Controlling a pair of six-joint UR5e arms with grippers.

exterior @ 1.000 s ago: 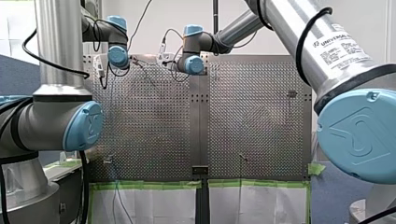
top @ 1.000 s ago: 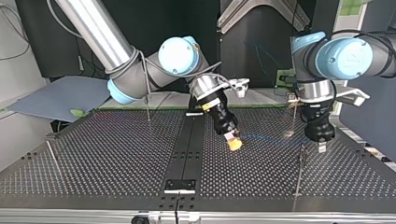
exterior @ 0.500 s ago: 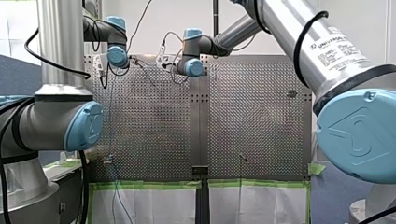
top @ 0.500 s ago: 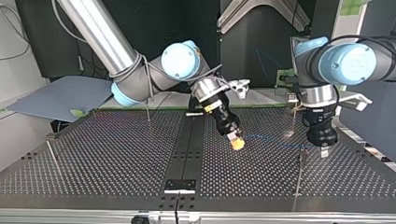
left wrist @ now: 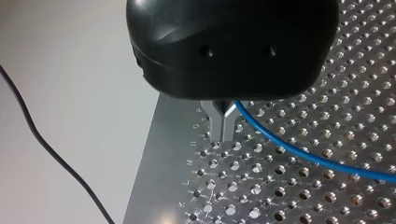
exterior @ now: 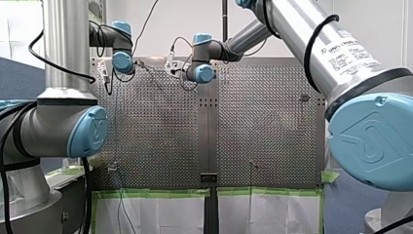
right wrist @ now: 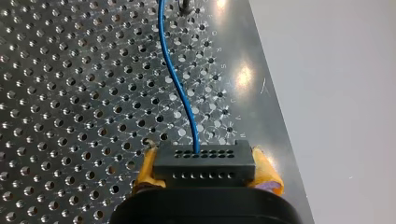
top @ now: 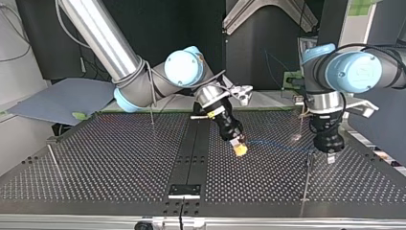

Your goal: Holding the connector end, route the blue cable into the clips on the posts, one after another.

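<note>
Connector (right wrist: 204, 161) in right end effector (right wrist: 205, 171)

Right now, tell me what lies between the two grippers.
The cable runs from the connector in my right gripper to my left gripper, over bare table, seen in the top view.

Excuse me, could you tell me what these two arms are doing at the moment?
My right arm's end effector has its yellow pads clamped on the black connector at the end of the blue cable, low over the perforated table. The cable runs from there across the table to my left arm's end effector, which hangs next to a thin post. Whether the cable sits in any clip yet cannot be told.
</note>
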